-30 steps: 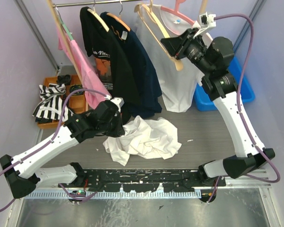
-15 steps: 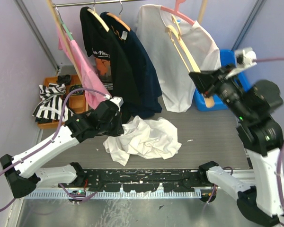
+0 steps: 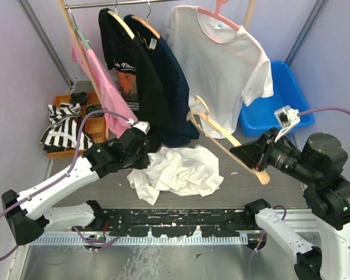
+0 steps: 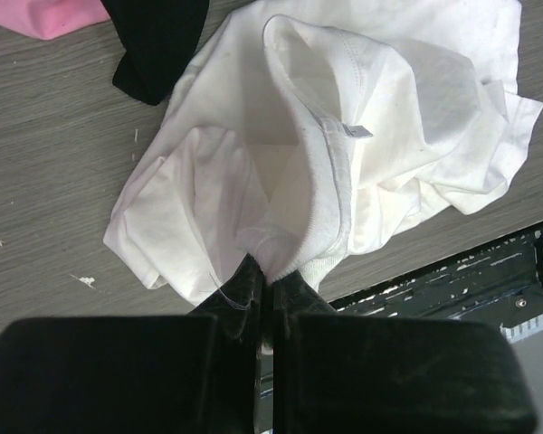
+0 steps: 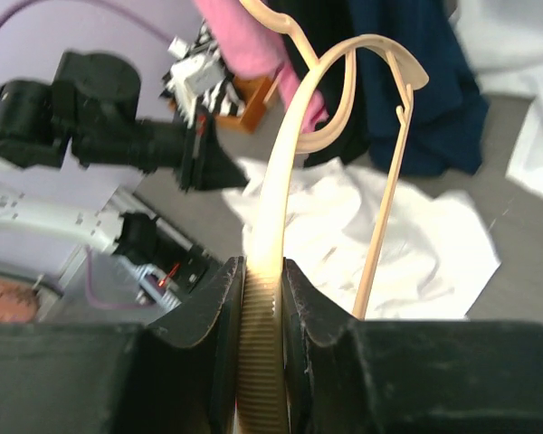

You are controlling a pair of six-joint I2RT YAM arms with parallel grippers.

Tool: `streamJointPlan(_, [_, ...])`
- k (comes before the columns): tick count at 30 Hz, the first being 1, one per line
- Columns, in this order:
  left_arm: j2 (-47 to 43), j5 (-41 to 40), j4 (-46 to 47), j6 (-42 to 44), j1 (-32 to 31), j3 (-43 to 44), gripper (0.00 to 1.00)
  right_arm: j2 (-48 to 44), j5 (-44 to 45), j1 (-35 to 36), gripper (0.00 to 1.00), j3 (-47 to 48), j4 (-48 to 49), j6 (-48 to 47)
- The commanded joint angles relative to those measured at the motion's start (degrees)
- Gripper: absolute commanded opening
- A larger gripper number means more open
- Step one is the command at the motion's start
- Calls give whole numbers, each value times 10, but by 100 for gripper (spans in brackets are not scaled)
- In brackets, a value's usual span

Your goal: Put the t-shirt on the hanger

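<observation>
Near the middle of the bench, toward its near edge: the t-shirt (image 3: 181,169), plain white, crumpled in a heap on the surface, with the left gripper (image 4: 270,276) closed on a fold at its ribbed collar on the heap's left side. Above the right half of the bench, off the surface: the hanger (image 3: 219,140), light wood, tilted, one arm clamped between the jaws of the right gripper (image 3: 252,156), hook end toward the navy shirt (image 3: 169,81) hanging at the back
</observation>
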Motion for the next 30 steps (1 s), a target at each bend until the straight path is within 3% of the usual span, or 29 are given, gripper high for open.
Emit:
streamJointPlan(1, [-5, -14, 27, 0, 2, -11, 0, -23, -100, -1, 1, 38, -69, 24])
streamJointPlan(7, [-8, -18, 25, 0, 2, -17, 0, -36, -178, -2, 1, 32, -91, 49])
streamJointPlan(14, [-8, -20, 18, 0, 1, -19, 0, -65, -249, -1, 1, -50, -2, 108])
streamJointPlan(30, [-9, -11, 5, 10, 1, -2, 0, -79, -273, -1, 1, -163, 92, 134])
